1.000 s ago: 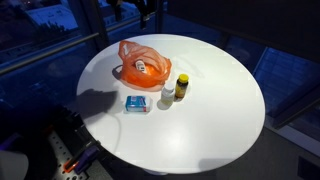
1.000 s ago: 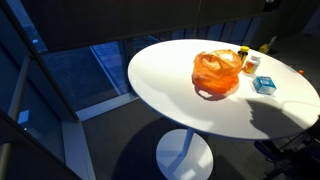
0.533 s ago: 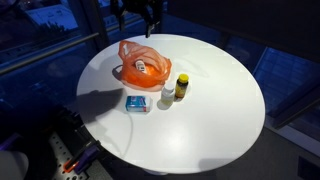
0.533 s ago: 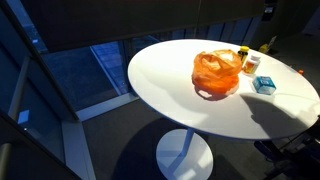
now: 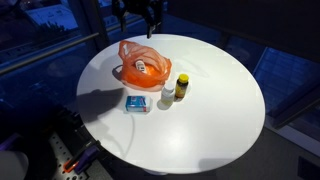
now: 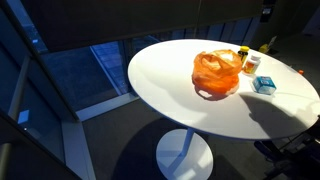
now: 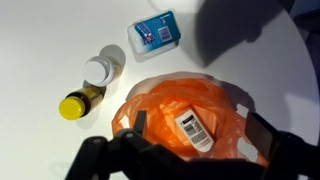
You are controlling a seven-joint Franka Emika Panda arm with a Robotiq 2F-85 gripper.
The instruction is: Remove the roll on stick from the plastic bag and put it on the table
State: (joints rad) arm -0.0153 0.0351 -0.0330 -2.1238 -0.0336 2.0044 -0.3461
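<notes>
An orange plastic bag (image 5: 128, 55) lies on the round white table (image 5: 215, 100), and it shows in both exterior views (image 6: 212, 72). A white roll on stick with a barcode label (image 7: 193, 128) lies inside the bag's open mouth (image 7: 205, 95); it also shows as a white patch in an exterior view (image 5: 143, 68). My gripper (image 5: 137, 26) hangs above the bag, apart from it. In the wrist view its two dark fingers stand wide apart on either side of the bag (image 7: 200, 126). It is open and empty.
Next to the bag stand a small blue box (image 5: 136, 103) (image 7: 155, 33), a white-capped bottle (image 5: 167, 94) (image 7: 102, 70) and a yellow-capped bottle (image 5: 181, 86) (image 7: 78, 103). The table edge curves close behind the bag. Dark windows surround the table.
My gripper has come down a little towards the bag. The bag and the other objects have not moved.
</notes>
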